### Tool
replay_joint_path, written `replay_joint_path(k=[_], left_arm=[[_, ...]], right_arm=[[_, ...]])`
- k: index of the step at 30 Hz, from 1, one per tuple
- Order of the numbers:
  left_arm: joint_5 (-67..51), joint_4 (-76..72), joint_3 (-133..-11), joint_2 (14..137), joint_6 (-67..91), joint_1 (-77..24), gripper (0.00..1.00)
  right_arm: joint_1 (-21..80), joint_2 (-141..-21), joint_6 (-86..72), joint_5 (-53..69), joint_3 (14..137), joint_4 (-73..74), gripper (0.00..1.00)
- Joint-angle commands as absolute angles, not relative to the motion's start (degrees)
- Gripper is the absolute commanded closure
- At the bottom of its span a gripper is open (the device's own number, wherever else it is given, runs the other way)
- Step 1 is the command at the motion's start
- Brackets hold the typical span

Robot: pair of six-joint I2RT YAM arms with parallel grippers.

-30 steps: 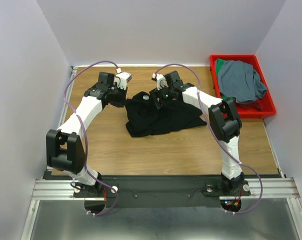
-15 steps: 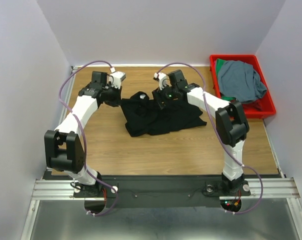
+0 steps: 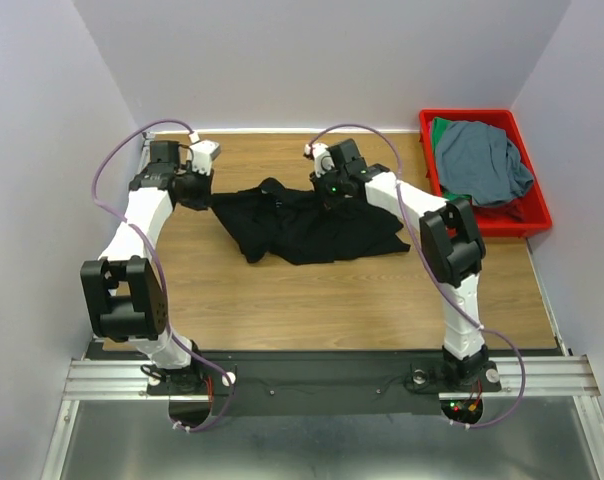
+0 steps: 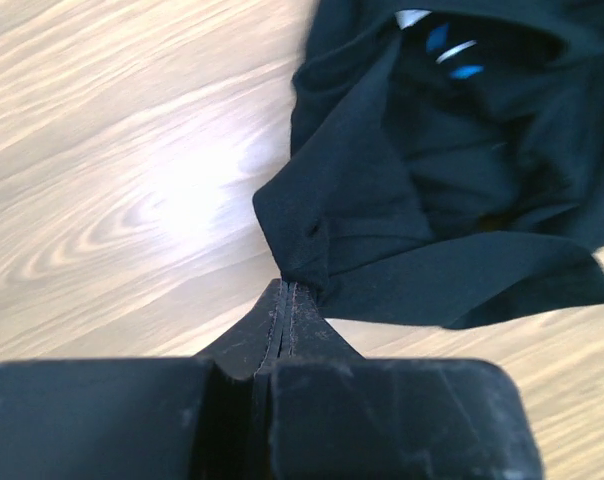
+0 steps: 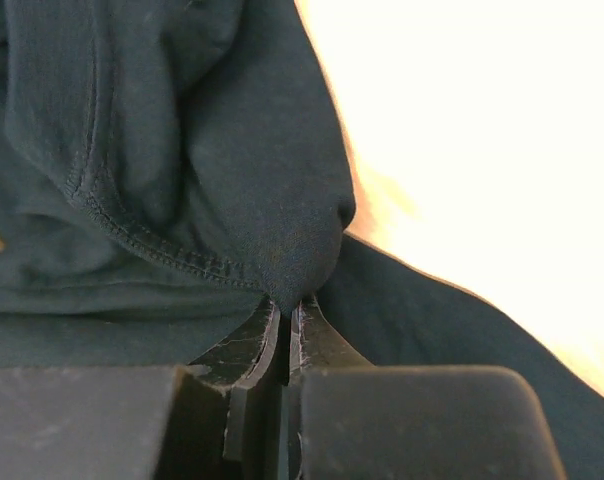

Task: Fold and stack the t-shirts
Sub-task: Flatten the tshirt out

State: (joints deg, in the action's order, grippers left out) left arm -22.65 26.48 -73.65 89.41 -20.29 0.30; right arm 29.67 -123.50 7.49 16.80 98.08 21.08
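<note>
The black t-shirt (image 3: 307, 225) lies crumpled across the middle of the wooden table, stretched out toward the left. My left gripper (image 3: 204, 190) is shut on the shirt's left edge; in the left wrist view the black t-shirt (image 4: 452, 180) bunches at the pinched left gripper (image 4: 287, 285). My right gripper (image 3: 327, 195) is shut on a fold at the shirt's far edge; in the right wrist view a hemmed fold of the black t-shirt (image 5: 202, 170) is nipped in the right gripper (image 5: 287, 305). A slate grey-blue t-shirt (image 3: 482, 160) and a green t-shirt (image 3: 444, 128) lie in the bin.
The red plastic bin (image 3: 535, 215) stands at the far right of the table, close to the right wall. Bare wood (image 3: 312, 305) stretches between the shirt and the arm bases. Walls close in the left, back and right sides.
My left gripper has pulled the shirt's edge out to the left, spreading the cloth. My right gripper, open a second ago, has shut on a fold of the black t-shirt.
</note>
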Motion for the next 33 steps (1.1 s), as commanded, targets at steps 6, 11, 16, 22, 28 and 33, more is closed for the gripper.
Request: replay_joint_path(k=[6,11,16,22,28,33], left_arm=[[-22.06,26.98,-76.30,89.47,-35.32,9.57,1.00],[-23.73,27.33,-73.22,91.13,-41.91,12.83,1.00],[-26.71,27.68,-73.38,94.21,-42.63,16.17,0.93],[-34.70,26.29,-77.69,92.47,-38.69,20.65,0.67],[-42.16,25.22,-82.08,91.58,-31.12,22.24,0.61],[-47.02,27.76,-88.22,92.72,-31.35,19.88,0.27]], right_arm=[[26.89,-109.43,7.73,15.46,105.46,23.11,0.99],[26.98,-111.61,0.80,30.56,112.03,27.50,0.99],[28.21,-120.47,-8.33,40.25,115.22,28.65,0.99],[31.72,-131.03,-13.44,41.48,121.01,28.65,0.99],[38.92,-138.87,-16.17,42.71,130.87,27.86,0.88],[35.97,-133.53,-14.25,42.28,124.15,27.78,0.15]])
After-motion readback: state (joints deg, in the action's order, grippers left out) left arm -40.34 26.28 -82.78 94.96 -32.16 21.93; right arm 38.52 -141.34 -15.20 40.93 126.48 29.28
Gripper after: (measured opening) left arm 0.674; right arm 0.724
